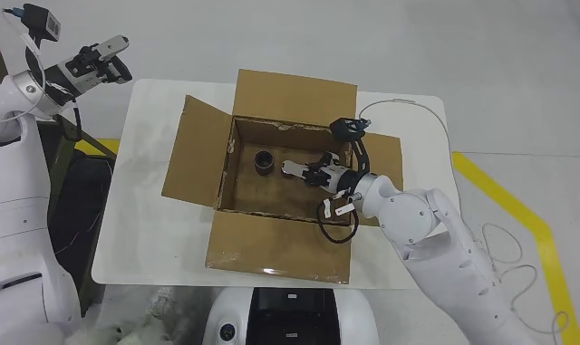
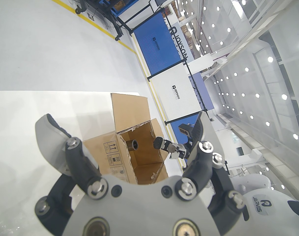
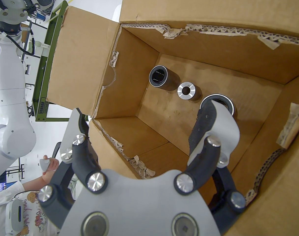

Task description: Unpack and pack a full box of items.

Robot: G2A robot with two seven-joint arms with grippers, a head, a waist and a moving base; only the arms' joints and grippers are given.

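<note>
I see the white table with the cardboard box near its middle. The box is brown, and all four flaps are folded outward. The corrugated board is torn and ragged along the inner rim and at the corners. One outer wall carries small printed handling marks.

The right gripper hangs inside the opening of the box, on its right side. It is released: the two fingers stand wide apart and hold nothing. The left gripper is raised beyond the far left corner of the table, well apart from the box. Its fingers are also spread, with nothing between them.

On the floor of the box three metal cylinders stand on end in a short row. The dark cylinder is at the left end, near the far left corner of the box, and I look into its open bore. At the other end is the cylinder with a bright ring on top. One finger of the right gripper covers a large part of it in the wrist view, and I cannot tell if the finger touches it. Between these two, just beside each, is the small silver sleeve with a round hole in the middle.

A thin white cable lies in a loop on the far right part of the table, beside the right flap. A green frame stands on the floor beyond the left flap.
</note>
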